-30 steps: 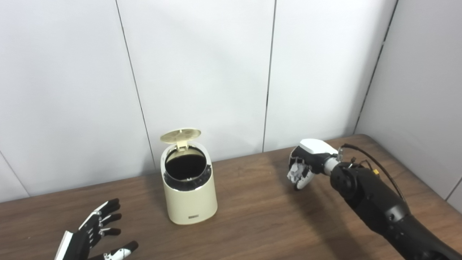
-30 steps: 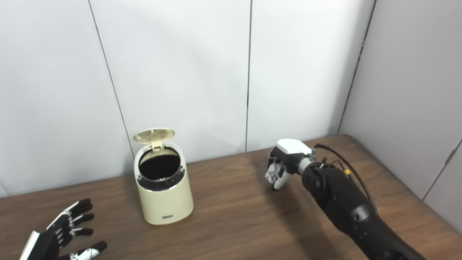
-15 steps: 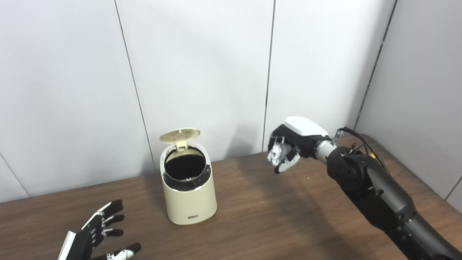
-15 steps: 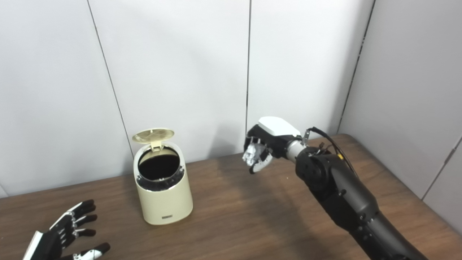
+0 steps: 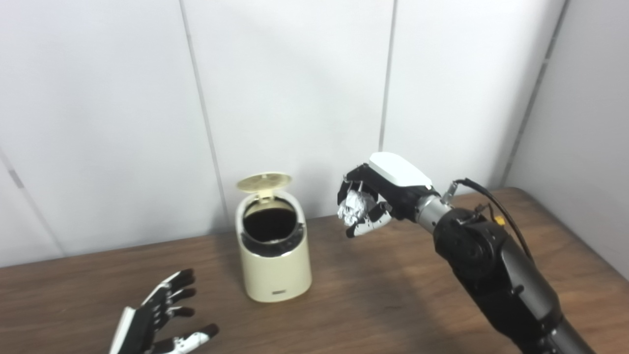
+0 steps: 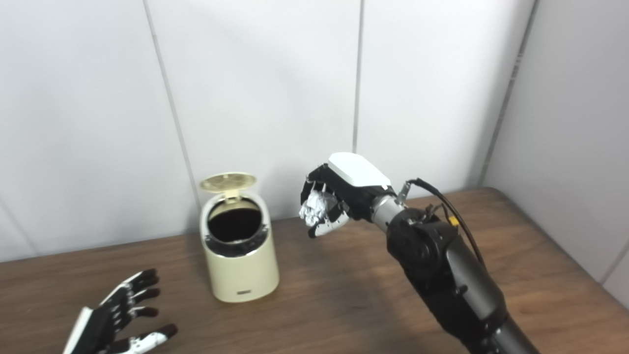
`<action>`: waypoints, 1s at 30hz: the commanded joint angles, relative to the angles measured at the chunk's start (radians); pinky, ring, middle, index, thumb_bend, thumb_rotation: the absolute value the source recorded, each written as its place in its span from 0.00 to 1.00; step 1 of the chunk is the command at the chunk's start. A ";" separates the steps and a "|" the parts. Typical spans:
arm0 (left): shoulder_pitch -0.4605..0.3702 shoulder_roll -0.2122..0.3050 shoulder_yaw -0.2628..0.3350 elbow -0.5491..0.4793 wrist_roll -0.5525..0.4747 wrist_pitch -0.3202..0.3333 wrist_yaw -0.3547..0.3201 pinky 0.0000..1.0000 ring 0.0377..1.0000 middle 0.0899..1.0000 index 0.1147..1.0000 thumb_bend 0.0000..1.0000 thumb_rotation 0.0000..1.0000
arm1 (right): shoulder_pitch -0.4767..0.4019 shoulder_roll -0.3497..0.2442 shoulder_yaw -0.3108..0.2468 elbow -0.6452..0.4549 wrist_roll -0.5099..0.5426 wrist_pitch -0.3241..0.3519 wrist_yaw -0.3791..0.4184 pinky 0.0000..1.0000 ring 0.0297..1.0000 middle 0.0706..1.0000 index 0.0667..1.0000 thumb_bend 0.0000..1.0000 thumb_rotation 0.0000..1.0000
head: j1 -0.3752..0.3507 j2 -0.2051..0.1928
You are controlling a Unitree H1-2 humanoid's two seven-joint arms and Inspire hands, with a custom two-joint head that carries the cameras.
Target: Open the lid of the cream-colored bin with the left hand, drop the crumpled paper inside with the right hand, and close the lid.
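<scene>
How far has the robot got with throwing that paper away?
The lid of the cream-colored bin already stands open. The right hand holds the crumpled paper in the air to the right of the bin, not yet over the opening. The left hand waits open. Dropping the paper in and closing the lid are left.

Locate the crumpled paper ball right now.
The crumpled white paper ball is held in the right hand, raised above the wooden table, just right of the open cream-colored bin and not yet over its opening.
</scene>
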 commanded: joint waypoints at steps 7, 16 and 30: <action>-0.027 -0.005 -0.015 0.003 0.042 -0.060 0.032 0.66 0.79 0.83 0.87 0.78 0.13 | -0.038 0.052 0.005 -0.046 -0.026 -0.059 -0.066 0.40 0.39 0.45 0.46 0.52 0.00 | 0.037 -0.002; -0.028 -0.021 -0.021 0.014 0.043 -0.079 0.039 0.66 0.79 0.83 0.87 0.77 0.10 | -0.071 0.103 0.031 -0.025 -0.061 -0.069 -0.051 0.38 0.38 0.45 0.46 0.52 0.00 | 0.064 -0.005; -0.032 -0.037 -0.038 0.027 0.043 -0.083 0.052 0.65 0.80 0.83 0.86 0.77 0.09 | -0.144 0.129 0.057 0.092 -0.049 -0.086 -0.050 0.44 0.40 0.46 0.45 0.52 0.00 | 0.099 -0.013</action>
